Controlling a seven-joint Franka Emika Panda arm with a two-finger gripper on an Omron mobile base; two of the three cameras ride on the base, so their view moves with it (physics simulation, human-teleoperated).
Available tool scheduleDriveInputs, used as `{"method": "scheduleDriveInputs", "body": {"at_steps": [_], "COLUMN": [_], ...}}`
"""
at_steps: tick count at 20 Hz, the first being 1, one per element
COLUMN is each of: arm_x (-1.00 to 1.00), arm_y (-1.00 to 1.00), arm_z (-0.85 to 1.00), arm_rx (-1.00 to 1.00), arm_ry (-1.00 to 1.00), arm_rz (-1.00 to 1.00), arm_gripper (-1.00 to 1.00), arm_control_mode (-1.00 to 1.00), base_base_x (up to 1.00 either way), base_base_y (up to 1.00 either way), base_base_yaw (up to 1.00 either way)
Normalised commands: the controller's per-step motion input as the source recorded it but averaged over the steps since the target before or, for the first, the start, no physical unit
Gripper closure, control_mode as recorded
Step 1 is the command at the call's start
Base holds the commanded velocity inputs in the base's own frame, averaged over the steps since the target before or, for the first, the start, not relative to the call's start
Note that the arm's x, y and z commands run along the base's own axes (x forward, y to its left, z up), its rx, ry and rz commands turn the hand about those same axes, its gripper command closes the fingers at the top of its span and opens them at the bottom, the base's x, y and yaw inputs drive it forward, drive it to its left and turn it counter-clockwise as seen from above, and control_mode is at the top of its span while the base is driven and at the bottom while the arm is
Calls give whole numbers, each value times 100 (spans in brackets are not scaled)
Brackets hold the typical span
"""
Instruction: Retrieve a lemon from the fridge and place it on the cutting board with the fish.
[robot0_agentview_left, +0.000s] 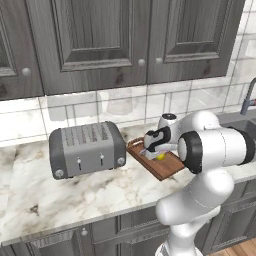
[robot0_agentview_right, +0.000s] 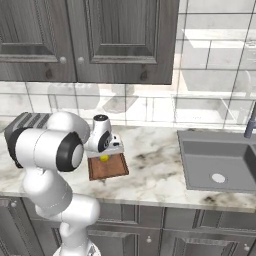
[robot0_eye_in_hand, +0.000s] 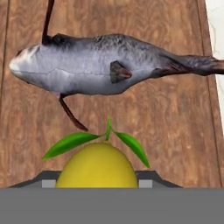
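A home kitchen: dark panelled wood-grain cabinets (robot0_agentview_left: 95, 40) hang above a tiled wall, a marble bench (robot0_agentview_left: 75, 195) carries a grey toaster (robot0_agentview_left: 86, 148) left of the claw (robot0_agentview_left: 156, 150), and a sink (robot0_agentview_right: 220, 165) with faucet sits to its right.

My gripper (robot0_agentview_left: 156, 154) is low over the cutting board (robot0_agentview_left: 167, 167), the lemon (robot0_eye_in_hand: 97, 166) between my fingers. Straight ahead of the hand the fish (robot0_eye_in_hand: 105, 64) lies crosswise, spanning most of the board's width, so little room remains beyond it. Between lemon and fish is a strip of bare wood, free on both sides of the fruit. Off to one side of the hand the toaster (robot0_agentview_left: 86, 148) stands just beside the board and blocks that way. On the other side the marble counter (robot0_agentview_right: 155, 170) lies open as far as the sink (robot0_agentview_right: 220, 162). Above the hand is free air up to the wall cabinets (robot0_agentview_left: 100, 40).
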Motion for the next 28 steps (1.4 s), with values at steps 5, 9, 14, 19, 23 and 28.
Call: {"method": "scheduleDriveInputs", "body": {"at_steps": [5, 9, 14, 19, 23, 28], "arm_x": [0, 0, 0, 0, 0, -27], "arm_y": [0, 0, 0, 0, 0, 0], "arm_z": [-27, -24, -3, 0, 0, 18], "arm_rx": [0, 0, 0, 0, 0, 0], "arm_ry": [0, 0, 0, 0, 0, 0], "arm_rz": [3, 3, 0, 0, 0, 0], "arm_gripper": [100, -100, -100, -100, -100, -100], "arm_control_mode": [-100, -100, -100, -100, -100, -100], "base_base_x": [0, 0, 0, 0, 0, 0], "base_base_y": [0, 0, 0, 0, 0, 0], "base_base_yaw": [0, 0, 0, 0, 0, 0]}}
